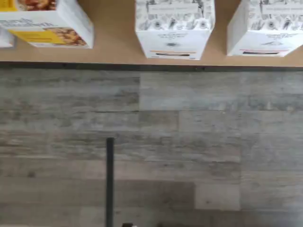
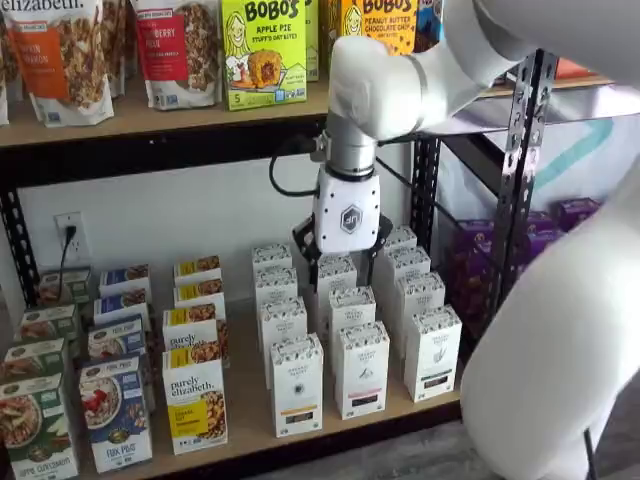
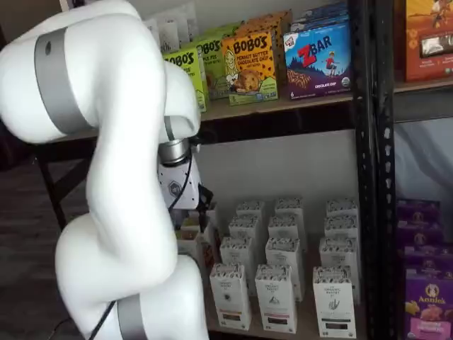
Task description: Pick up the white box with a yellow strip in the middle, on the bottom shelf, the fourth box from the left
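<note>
Boxes fill the bottom shelf in rows running front to back. From the left in a shelf view stand granola cartons, then blue-fronted boxes, then the wider white box with a yellow band, and after it three rows of tall narrow white cartons with speckled tops. The white box is the front carton of the first of these rows, upright at the shelf's front edge, just right of the yellow-banded box; it also shows upright at the shelf front in a shelf view. In front of the shelf hangs the gripper, its black fingers spread apart with a plain gap between them and nothing held. Right of the target stand two more front cartons. The wrist view shows the shelf's front edge above grey plank floor.
</note>
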`<state>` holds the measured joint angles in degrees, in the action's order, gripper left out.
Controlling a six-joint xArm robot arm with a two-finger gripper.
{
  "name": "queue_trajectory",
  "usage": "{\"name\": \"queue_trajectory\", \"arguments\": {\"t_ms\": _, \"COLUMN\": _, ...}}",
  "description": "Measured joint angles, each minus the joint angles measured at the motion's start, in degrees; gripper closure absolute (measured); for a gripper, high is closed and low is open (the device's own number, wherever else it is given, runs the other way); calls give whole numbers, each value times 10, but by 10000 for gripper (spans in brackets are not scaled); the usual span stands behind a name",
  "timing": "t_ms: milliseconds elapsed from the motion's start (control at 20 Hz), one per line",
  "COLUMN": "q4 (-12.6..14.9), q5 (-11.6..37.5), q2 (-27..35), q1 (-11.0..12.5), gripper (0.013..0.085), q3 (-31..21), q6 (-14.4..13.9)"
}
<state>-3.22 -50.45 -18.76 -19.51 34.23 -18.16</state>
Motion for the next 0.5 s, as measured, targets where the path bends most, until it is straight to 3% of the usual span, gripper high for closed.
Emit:
{"name": "queue_trajectory", "arguments": {"t_ms": 150, "q4": 28, "q5": 32, "q2": 30, "q1": 4, "gripper": 130, "q3": 0, "q6": -13}}
{"name": "queue_trajectory", "arguments": {"t_ms": 500, "q4": 22, "q5": 125, "q2": 119, "q1": 31, "gripper": 130, "q3": 9, "q6": 19}}
